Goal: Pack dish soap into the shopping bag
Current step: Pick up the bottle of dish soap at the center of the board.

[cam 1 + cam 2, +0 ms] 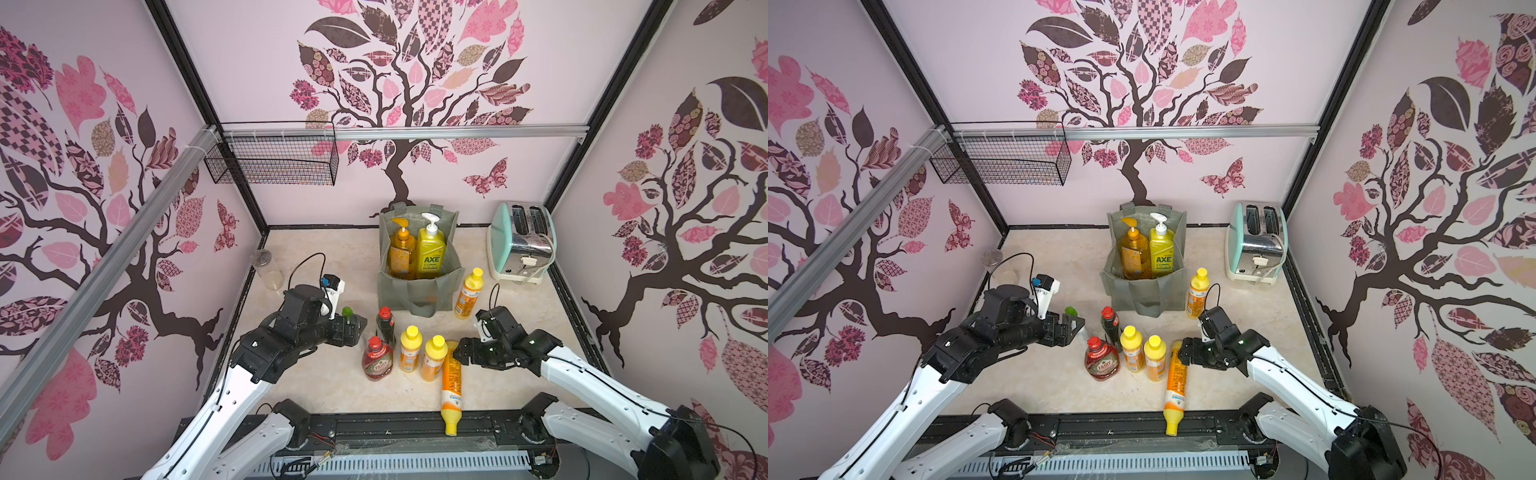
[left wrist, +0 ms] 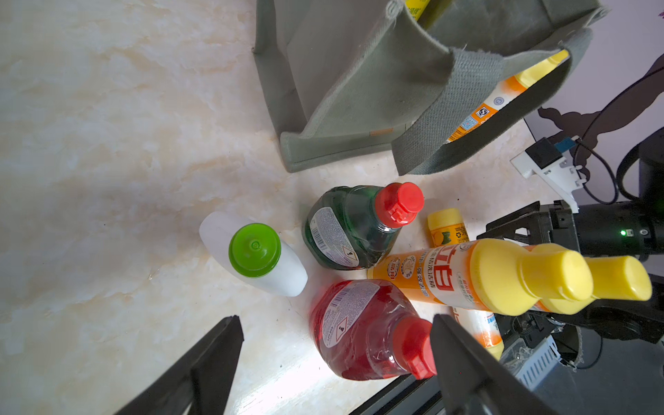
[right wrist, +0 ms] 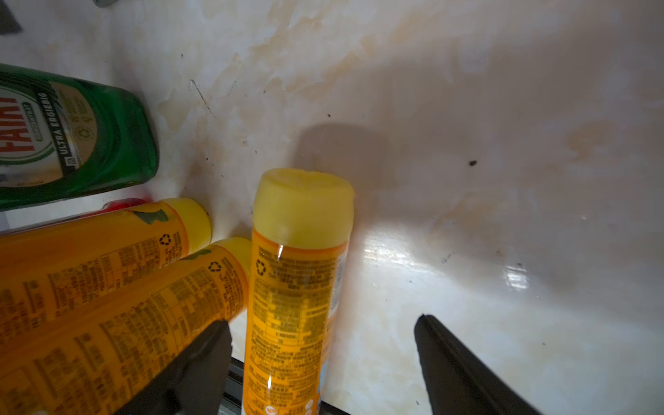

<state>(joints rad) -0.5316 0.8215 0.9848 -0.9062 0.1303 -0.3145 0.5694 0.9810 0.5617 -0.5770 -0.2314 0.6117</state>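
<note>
Marble-patterned tabletop (image 1: 316,386): carries all items below except the basket.

Boxy grey-green fabric shopping bag (image 1: 419,291): upright at the rear centre, mouth open. Inside stand a tall orange pump bottle (image 1: 401,251) and a tall yellow "AXE" pump bottle (image 1: 431,253), side by side.

Mint and chrome toaster (image 1: 521,245): rear right corner.

Black wire basket (image 1: 274,160): hung on the rear rail.

Right gripper (image 3: 322,319): jaws apart, straddling a small orange bottle lying on its side (image 1: 451,382), not clamped on it. The bottle's yellow cap overhangs the front edge.

Left gripper (image 2: 334,318): jaws apart, holding nothing, near a white bottle with a green cap (image 2: 258,258).

In front of the bag stand a red Fairy bottle (image 1: 377,361), a dark red-capped bottle (image 1: 385,324) and two orange yellow-capped bottles (image 1: 410,349) (image 1: 434,358), close together. A further orange yellow-capped bottle (image 1: 468,294) stands just beside the bag's right wall.

Clear glass jar (image 1: 267,269): at the left wall.
</note>
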